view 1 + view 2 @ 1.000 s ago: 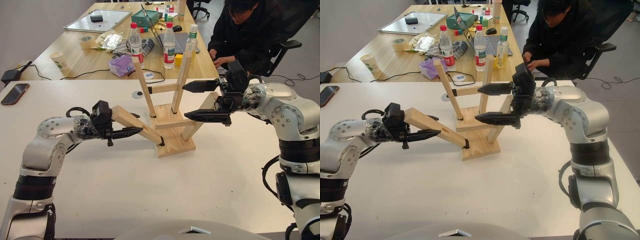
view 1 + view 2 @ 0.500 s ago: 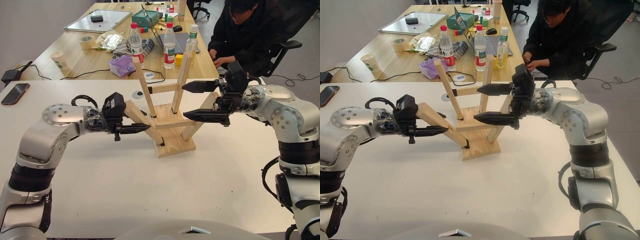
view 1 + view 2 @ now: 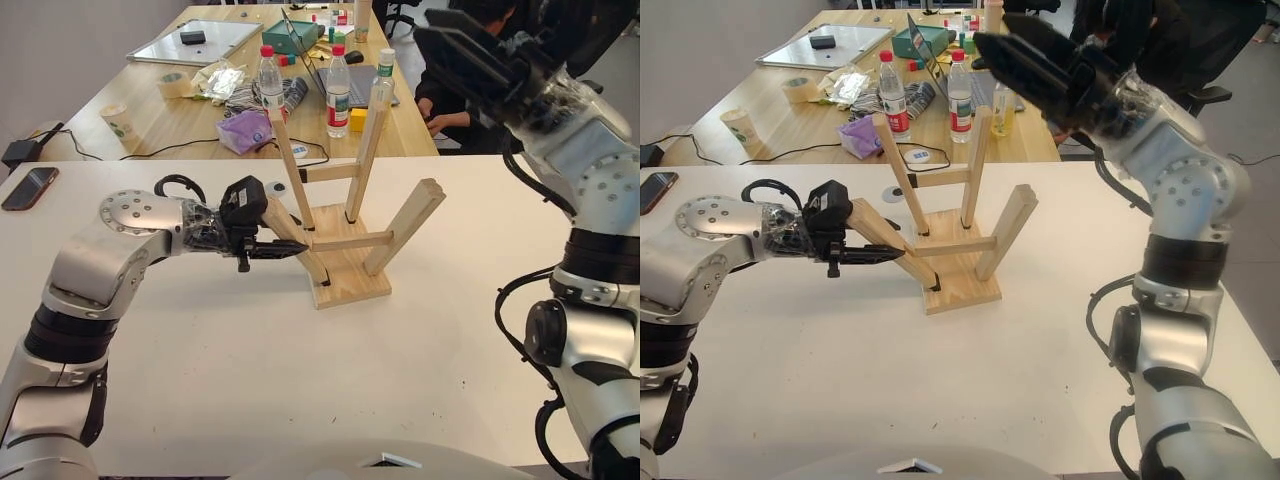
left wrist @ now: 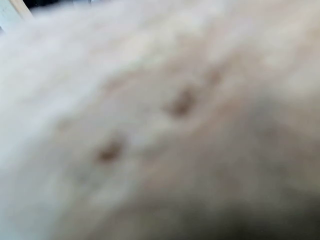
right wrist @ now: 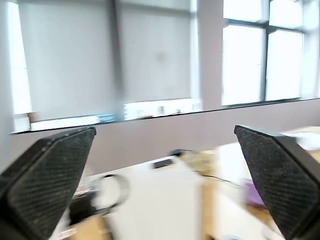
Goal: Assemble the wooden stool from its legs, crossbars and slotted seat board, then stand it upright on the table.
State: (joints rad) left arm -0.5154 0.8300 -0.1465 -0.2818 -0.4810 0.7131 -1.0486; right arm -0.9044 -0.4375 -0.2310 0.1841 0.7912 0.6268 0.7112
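The right tool (image 5: 165,135) is no longer down at the stool. Half a second ago its fingers straddled the leg and crossbar on that side; now the arm is raised high, jaws spread wide on nothing, and the whole stool lies well below it.

The left tool (image 3: 278,248) has kept its hold on the near leg (image 3: 305,262), and the leg stands steeper than before. It is clamped on that leg, with the seat board just past its fingertips and the leg's foot meeting the board there.

The stool rests inverted on the white tabletop (image 3: 300,400) with the seat board down. Two back legs (image 3: 292,180) rise beyond the left tool, joined by a crossbar (image 3: 330,173). The fourth leg (image 3: 405,225) leans outward on the board's far side from that tool, tied in by a lower crossbar (image 3: 350,242).

With the right tool gone, the frame holds its shape with only the left tool holding a leg, so those joints seem seated well enough. The held leg looks like the last piece being pressed home — it is not yet as upright as the back pair. After that, the stool remains to be turned onto its feet.
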